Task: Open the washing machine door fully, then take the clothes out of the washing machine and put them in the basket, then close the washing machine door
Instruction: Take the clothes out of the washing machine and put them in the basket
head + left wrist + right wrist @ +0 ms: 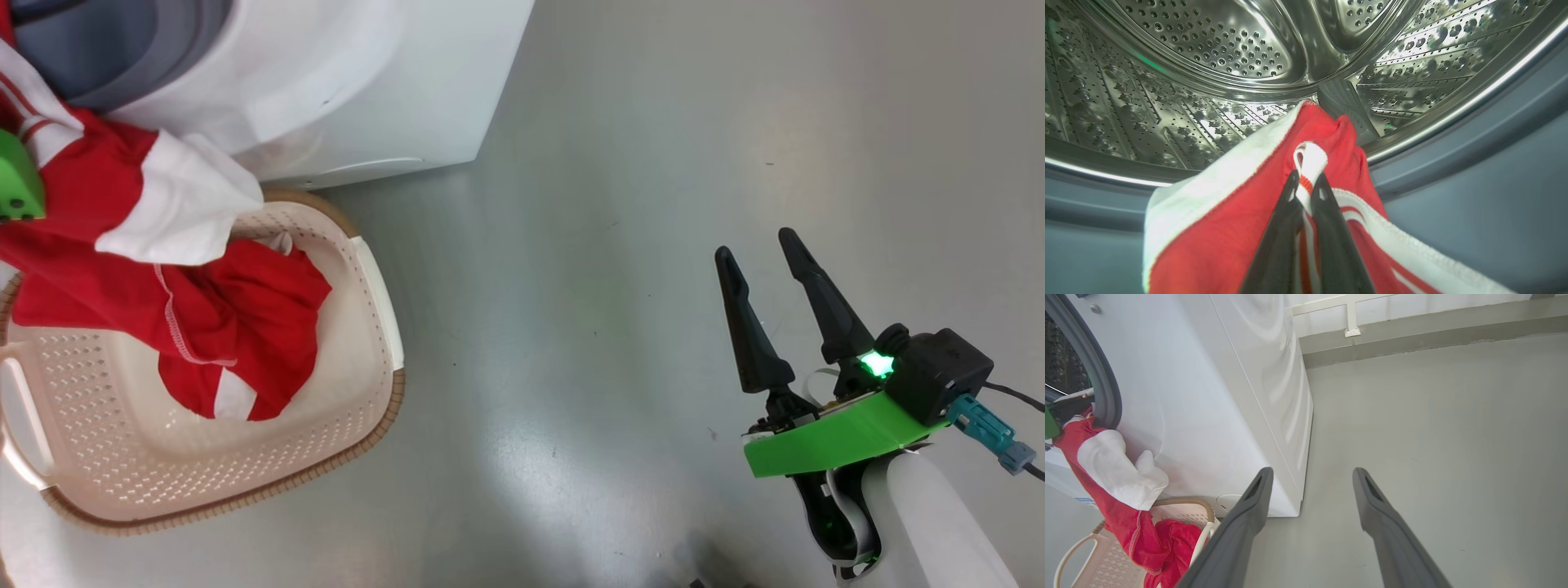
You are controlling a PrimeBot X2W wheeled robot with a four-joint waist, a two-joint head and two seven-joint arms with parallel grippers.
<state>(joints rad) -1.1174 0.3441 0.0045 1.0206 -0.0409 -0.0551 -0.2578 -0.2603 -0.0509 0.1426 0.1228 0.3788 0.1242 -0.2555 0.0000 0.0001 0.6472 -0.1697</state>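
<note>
Biggest thing first: the washing machine (367, 90) is a big white box on the grey floor (612, 245). It's cut off by the top left of the head view, so there we only get the lower right part of its front and part of its grey round opening. From the left wrist we're looking straight into its steel drum (1208, 49), shiny and full of little holes, with the grey rubber gasket (1474, 183) curving round the mouth.

Next down is the basket (359, 367): cream, perforated, brown woven-look rim, white handles. It's parked on the floor right against the machine's front, under the opening. Its left side runs out of the head view and fabric covers part of its bottom.

The clothes (245, 318) are bright red with white panels and white stitching. They drape from the drum's mouth down into the basket, with the lower end bunched up inside. We can't tell if that's one garment or several.

The left pincer (1306, 192) is clamped tight on a white loop of trim at the top of the red cloth, at the drum's lip. In the head view that arm is cut off at the left edge, with just a green bracket (16, 180) poking in.

The right pincer (755, 245) hangs over the floor well right of the machine, fingers spread wide, holding nothing.
</note>
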